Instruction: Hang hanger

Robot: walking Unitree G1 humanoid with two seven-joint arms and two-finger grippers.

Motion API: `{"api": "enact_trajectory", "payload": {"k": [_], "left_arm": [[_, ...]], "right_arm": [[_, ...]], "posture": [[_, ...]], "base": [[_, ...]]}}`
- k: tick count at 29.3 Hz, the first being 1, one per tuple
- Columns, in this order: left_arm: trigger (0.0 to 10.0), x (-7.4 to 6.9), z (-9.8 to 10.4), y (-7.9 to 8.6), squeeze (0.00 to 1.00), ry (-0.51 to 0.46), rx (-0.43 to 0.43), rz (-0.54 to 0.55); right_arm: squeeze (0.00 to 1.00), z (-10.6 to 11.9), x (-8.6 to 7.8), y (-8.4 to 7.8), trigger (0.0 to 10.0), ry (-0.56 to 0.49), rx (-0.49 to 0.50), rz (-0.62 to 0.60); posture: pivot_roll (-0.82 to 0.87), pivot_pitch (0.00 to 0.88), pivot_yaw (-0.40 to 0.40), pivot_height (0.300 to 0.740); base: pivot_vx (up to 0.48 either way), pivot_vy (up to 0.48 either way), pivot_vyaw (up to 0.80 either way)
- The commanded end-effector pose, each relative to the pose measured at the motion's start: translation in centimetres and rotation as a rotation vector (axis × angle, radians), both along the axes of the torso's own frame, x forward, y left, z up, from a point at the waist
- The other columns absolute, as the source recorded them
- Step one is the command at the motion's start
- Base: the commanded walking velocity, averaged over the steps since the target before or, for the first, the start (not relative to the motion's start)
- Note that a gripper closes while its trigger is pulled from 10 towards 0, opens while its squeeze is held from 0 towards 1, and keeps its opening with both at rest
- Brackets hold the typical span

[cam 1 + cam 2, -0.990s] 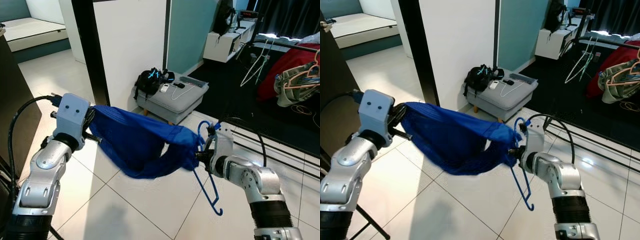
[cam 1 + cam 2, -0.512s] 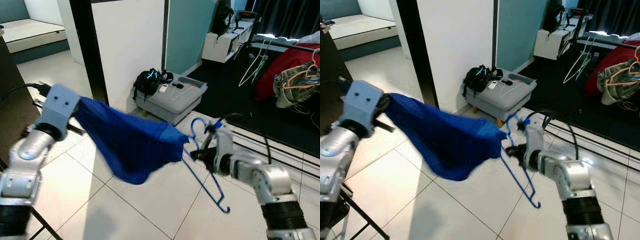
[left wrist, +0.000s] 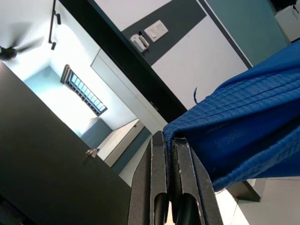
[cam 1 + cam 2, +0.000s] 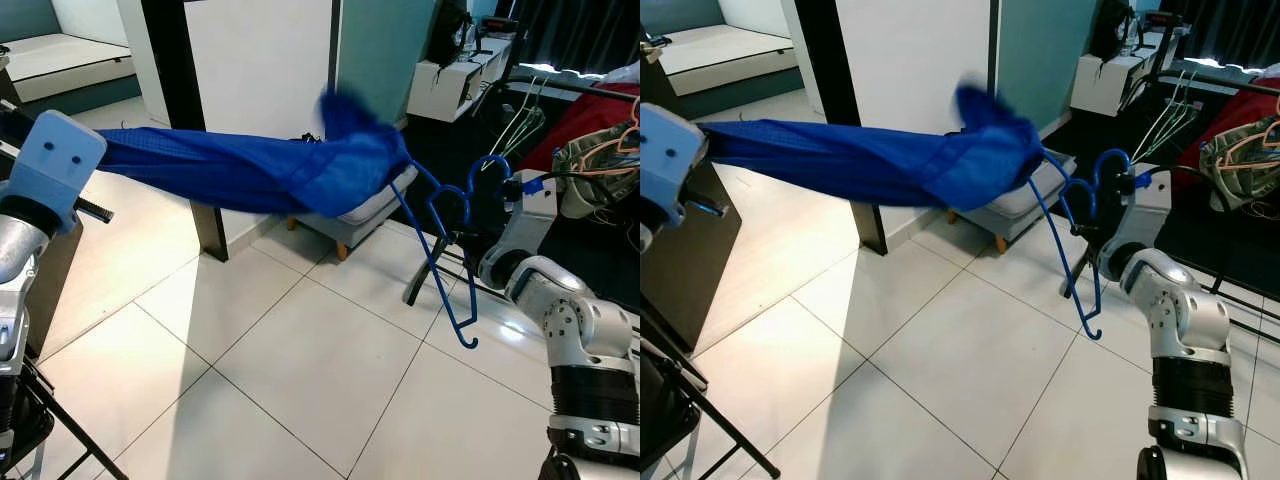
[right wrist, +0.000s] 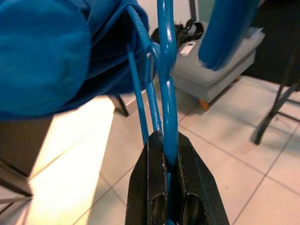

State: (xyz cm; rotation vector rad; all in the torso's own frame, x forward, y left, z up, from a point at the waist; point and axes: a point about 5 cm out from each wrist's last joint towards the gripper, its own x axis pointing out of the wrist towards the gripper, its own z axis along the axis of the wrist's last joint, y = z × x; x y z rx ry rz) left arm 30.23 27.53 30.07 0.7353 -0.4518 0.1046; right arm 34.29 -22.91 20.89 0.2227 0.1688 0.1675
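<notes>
A blue plastic hanger [image 4: 441, 252] is pinched at its neck by my right gripper [image 5: 165, 151], which is shut on it; its hook [image 4: 489, 165] curves up beside my right wrist [image 4: 524, 205]. A blue garment [image 4: 250, 170] is stretched taut and almost level at chest height, one end bunched on the hanger's shoulder [image 4: 985, 150]. The other end is clamped in my left gripper [image 3: 169, 140], shut on the cloth's edge, with the left wrist [image 4: 53, 163] at the far left.
A grey ottoman [image 4: 372, 207] with a black bag stands behind the garment, beside a black pillar [image 4: 175, 90]. A clothes rail with white hangers [image 4: 518, 115] and hanging clothes [image 4: 590, 160] is at the back right. Dark furniture [image 4: 680, 260] stands on the left. Tiled floor [image 4: 300, 370] lies in front.
Both arms have risen and spread apart. The garment went from sagging low to stretched taut and level. The hanger moved up and to the right with it.
</notes>
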Motion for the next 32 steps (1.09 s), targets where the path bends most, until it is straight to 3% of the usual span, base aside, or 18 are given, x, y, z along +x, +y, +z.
{"api": "enact_trajectory", "payload": {"k": [1, 4, 6, 11, 12, 13, 14, 15, 16, 17, 18, 19, 21, 23, 26, 28, 31, 32], "left_arm": [[10.0, -0.4, 1.5, 0.8, 0.0, -0.052, 0.035, 0.039], [10.0, -0.4, 1.5, 0.9, 0.0, -0.055, 0.038, 0.038], [10.0, -0.4, 1.7, 0.9, 0.0, -0.064, 0.035, 0.032], [10.0, 0.0, 1.0, 1.0, 0.0, -0.003, 0.064, 0.039], [10.0, 0.5, -0.8, 1.2, 0.0, 0.109, 0.084, 0.047], [10.0, 0.5, -0.8, 1.2, 0.0, 0.109, 0.084, 0.047], [10.0, 0.9, -2.5, 1.4, 0.0, 0.213, 0.1, 0.051], [10.0, 0.9, -2.5, 1.4, 0.0, 0.213, 0.1, 0.051], [10.0, 1.0, -5.1, 1.4, 0.0, 0.365, 0.126, 0.03], [10.0, 1.0, -5.1, 1.4, 0.0, 0.365, 0.126, 0.03], [10.0, 0.7, -7.6, 1.2, 0.0, 0.513, 0.15, -0.005], [10.0, 0.7, -7.6, 1.2, 0.0, 0.513, 0.15, -0.005], [10.0, -0.8, -11.1, 0.6, 0.0, 0.785, 0.18, -0.118], [10.0, -1.3, -11.7, 0.4, 0.0, 0.851, 0.199, -0.154], [10.0, -1.6, -11.5, 0.0, 0.0, 0.891, 0.216, -0.201], [10.0, -1.7, -10.7, -0.5, 0.0, 0.903, 0.224, -0.261], [10.0, -1.4, -10.3, -0.6, 0.0, 0.894, 0.222, -0.269], [10.0, -1.1, -10.1, -0.4, 0.0, 0.889, 0.218, -0.262]], "right_arm": [[0.0, -0.2, -0.2, -1.0, 10.0, 0.01, 0.027, -0.063], [0.0, -0.3, -0.2, -1.0, 10.0, 0.019, 0.03, -0.058], [0.0, -1.9, -0.5, -0.3, 10.0, 0.122, 0.025, 0.029], [0.0, -5.3, -1.6, -0.5, 10.0, 0.307, -0.156, 0.061], [0.0, -6.2, -2.5, 0.1, 10.0, 0.374, -0.177, 0.152], [0.0, -6.2, -2.5, 0.1, 10.0, 0.374, -0.177, 0.152], [0.0, -6.8, -3.4, 0.7, 10.0, 0.42, -0.202, 0.235], [0.0, -6.8, -3.4, 0.7, 10.0, 0.42, -0.202, 0.235], [0.0, -7.3, -4.3, 0.8, 10.0, 0.457, -0.248, 0.291], [0.0, -7.3, -4.3, 0.8, 10.0, 0.457, -0.248, 0.291], [0.0, -7.5, -4.9, 0.1, 10.0, 0.485, -0.293, 0.306], [0.0, -7.5, -4.9, 0.1, 10.0, 0.485, -0.293, 0.306], [0.0, -7.1, -5.8, -2.4, 10.0, 0.516, -0.429, 0.307], [0.0, -6.8, -6.1, -3.2, 10.0, 0.524, -0.469, 0.311], [0.0, -5.5, -6.6, -2.6, 10.0, 0.459, -0.432, 0.426], [0.0, -3.7, -7.3, -1.3, 10.0, 0.369, -0.331, 0.579], [0.0, -2.8, -6.3, -1.8, 10.0, 0.32, -0.238, 0.494], [0.0, -2.6, -4.8, -3.2, 10.0, 0.298, -0.148, 0.321]], "posture": [[0.03, 0.0, -0.008, 0.74], [0.03, 0.0, -0.008, 0.74], [0.03, 0.0, -0.008, 0.74], [0.03, 0.0, -0.009, 0.74], [0.03, 0.0, -0.008, 0.74], [0.03, 0.0, -0.008, 0.74], [0.03, 0.0, -0.008, 0.74], [0.03, 0.0, -0.008, 0.74], [0.03, 0.0, -0.007, 0.74], [0.03, 0.0, -0.007, 0.74], [0.02, 0.0, -0.005, 0.74], [0.02, 0.0, -0.005, 0.74], [0.02, 0.0, -0.005, 0.74], [0.02, 0.0, -0.005, 0.74], [0.02, 0.0, -0.006, 0.74], [0.02, 0.0, -0.005, 0.74], [0.01, 0.0, -0.003, 0.74], [0.02, 0.0, 0.002, 0.74]], "base": [[0.0, 0.0, 0.0], [0.0, 0.0, 0.0], [0.0, 0.0, 0.0], [0.0, 0.0, 0.0], [0.0, 0.0, 0.0], [0.0, 0.0, 0.0], [0.0, 0.0, 0.0], [0.0, 0.0, 0.0], [0.0, 0.0, 0.0], [0.0, 0.0, 0.0], [0.0, 0.0, 0.0], [0.0, 0.0, 0.0], [0.0, 0.0, 0.0], [0.0, 0.0, 0.0], [0.0, 0.0, 0.0], [0.0, 0.0, 0.0], [0.0, 0.0, 0.0], [0.0, 0.0, 0.0]]}}
